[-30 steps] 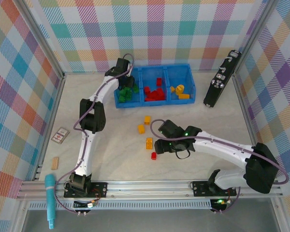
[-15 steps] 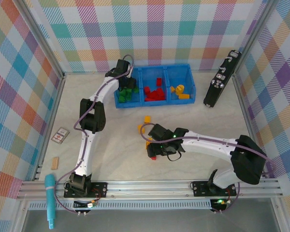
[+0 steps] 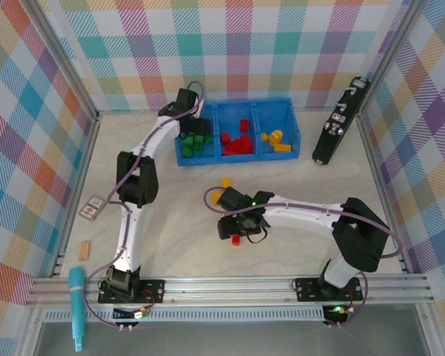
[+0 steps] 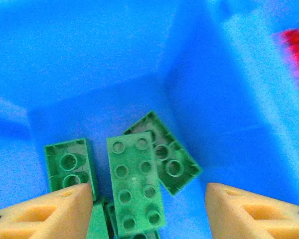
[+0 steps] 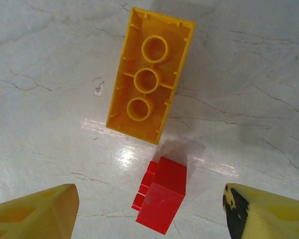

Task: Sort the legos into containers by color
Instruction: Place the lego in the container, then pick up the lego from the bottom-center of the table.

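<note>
Worktop point(image 5: 249, 74): pale and glossy, with thin crack lines like stone.
Tray point(image 3: 234, 101): shiny blue plastic box with straight walls and three compartments side by side, at the far side of the worktop.
Left fingers point(image 4: 45, 214): two smooth orange-yellow wedges, spread wide with nothing in them, hanging over the left compartment.
Green legos point(image 4: 135, 184): flat plastic rectangles with round bumps, heaped in the left compartment; a long eight-bump one lies on top.
Red legos point(image 3: 237, 143): a pile in the middle compartment.
Yellow-orange legos point(image 3: 276, 139): in the right compartment; one looks round.
Right fingers point(image 5: 35, 214): yellow wedges, one smudged black, spread apart and gripping nothing, low over the worktop.
Small red lego point(image 5: 162, 199): blocky, on the worktop between the right fingers, touching neither.
Yellow lego point(image 5: 149, 74): long, upside down, hollow with three round tubes, just beside the small red lego.
</note>
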